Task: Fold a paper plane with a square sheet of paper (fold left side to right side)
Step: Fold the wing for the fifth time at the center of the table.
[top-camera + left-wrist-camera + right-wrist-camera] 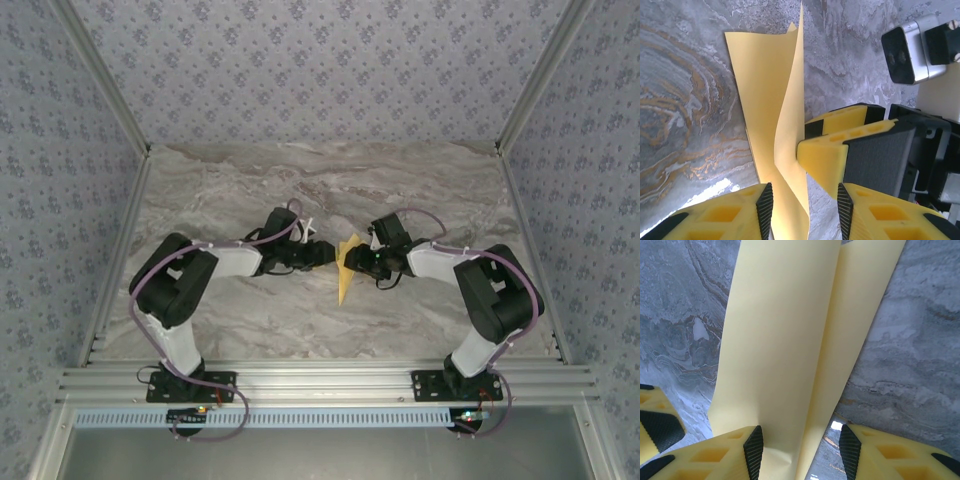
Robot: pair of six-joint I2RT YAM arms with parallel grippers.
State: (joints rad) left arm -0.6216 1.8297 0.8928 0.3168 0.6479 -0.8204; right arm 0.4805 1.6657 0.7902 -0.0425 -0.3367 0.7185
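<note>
— So, what do we have nearest us?
— We see the left arm's base [190, 384] and the right arm's base [455, 385] at the desk's [300, 180] near edge, both arms bent toward the middle.
— And the claws?
— We find the left claw [805, 196] with its jaws apart. The sheet of paper [765, 75] stands on edge between the pads [765, 207], close by one and clear of the other. One finger [822, 160] of the right claw [800, 440] touches the sheet.
— Is the right claw clamped?
— No; its jaws stand apart too, the sheet running up between them with marble showing beside one pad.
— And the sheet?
— Mid-desk between the two claws, bent lengthwise into a loose fold. Beyond it we see marble, then the patterned wall [320, 70].
</note>
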